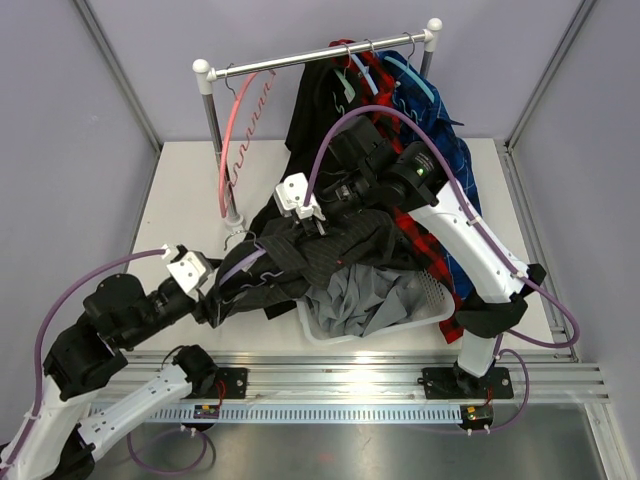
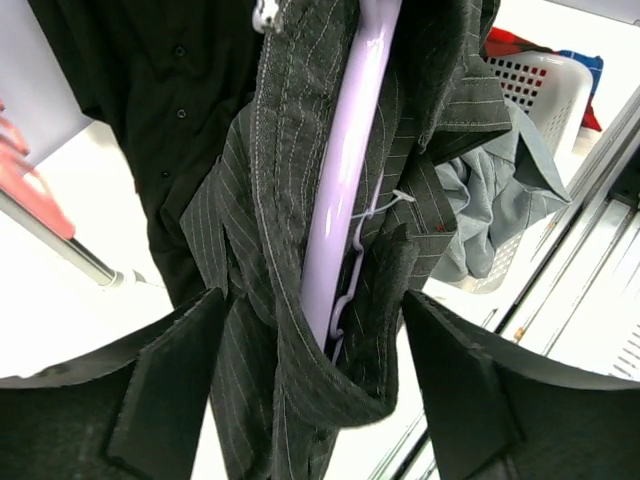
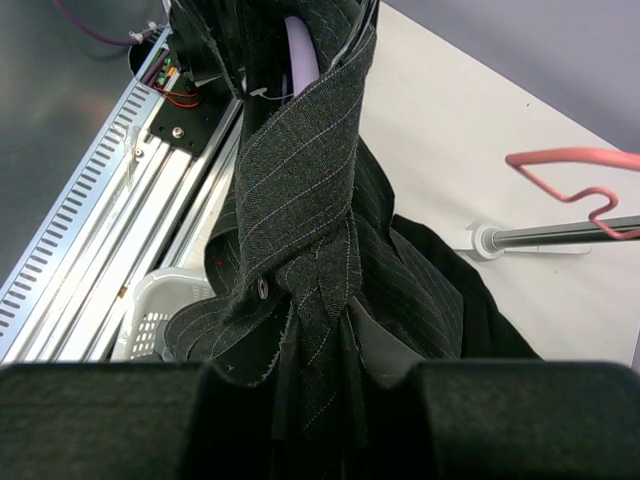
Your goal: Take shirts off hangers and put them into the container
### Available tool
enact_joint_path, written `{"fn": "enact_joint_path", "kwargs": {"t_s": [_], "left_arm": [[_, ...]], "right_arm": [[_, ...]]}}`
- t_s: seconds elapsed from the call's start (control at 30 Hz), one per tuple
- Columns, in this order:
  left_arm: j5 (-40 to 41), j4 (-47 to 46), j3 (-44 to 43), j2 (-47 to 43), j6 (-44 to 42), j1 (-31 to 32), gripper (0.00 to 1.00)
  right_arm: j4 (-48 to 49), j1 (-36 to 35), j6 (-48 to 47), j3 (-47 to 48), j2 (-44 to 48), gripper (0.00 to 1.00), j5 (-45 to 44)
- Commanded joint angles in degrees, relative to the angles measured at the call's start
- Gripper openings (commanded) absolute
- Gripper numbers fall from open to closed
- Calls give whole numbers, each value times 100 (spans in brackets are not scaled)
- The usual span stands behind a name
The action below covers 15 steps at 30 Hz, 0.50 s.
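Your right gripper [image 3: 312,405] is clamped on the dark charcoal pinstriped shirt [image 3: 300,190], frame centre; left gripper [image 2: 310,315] jaws apart around its collar and lilac plastic hanger [image 2: 345,180]; white perforated plastic basket [image 1: 435,295] lower centre-right

**Arm structure.** The left arm [image 1: 120,330] is built from round matte-black joint housings joined by smooth white plastic link shells. The right arm [image 1: 470,240] has the same build, plus a small green indicator light [image 1: 420,170] on a far black joint.

**Cabling.** A lilac sheathed cable [image 1: 57,308] runs along the left arm. A matching lilac cable [image 1: 375,108] runs along the right arm.

**Wrist.** Each wrist carries an angular white camera bracket [image 1: 190,268]. The left gripper [image 2: 310,400] has broad matte-black fingers [image 2: 170,390] with faceted faces.

**Base.** Each black base plate [image 1: 228,384] is screwed to a ribbed aluminium rail [image 1: 350,378], beside a small circuit board [image 1: 210,408] with red wires.
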<state>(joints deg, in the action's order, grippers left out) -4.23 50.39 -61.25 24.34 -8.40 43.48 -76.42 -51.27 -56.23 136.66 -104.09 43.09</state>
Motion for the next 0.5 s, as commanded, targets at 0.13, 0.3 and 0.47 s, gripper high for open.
{"fn": "enact_joint_path", "kwargs": {"t_s": [0.13, 0.3, 0.47], "left_arm": [[-385, -679, 333, 132, 5, 2, 39], [-605, -987, 553, 89, 111, 2, 3], [-668, -1067, 755, -43, 707, 2, 0]], "right_arm": [[189, -6, -20, 186, 293, 0, 472], [408, 2, 269, 54, 284, 0, 455], [1409, -6, 1270, -122, 179, 0, -360]]}}
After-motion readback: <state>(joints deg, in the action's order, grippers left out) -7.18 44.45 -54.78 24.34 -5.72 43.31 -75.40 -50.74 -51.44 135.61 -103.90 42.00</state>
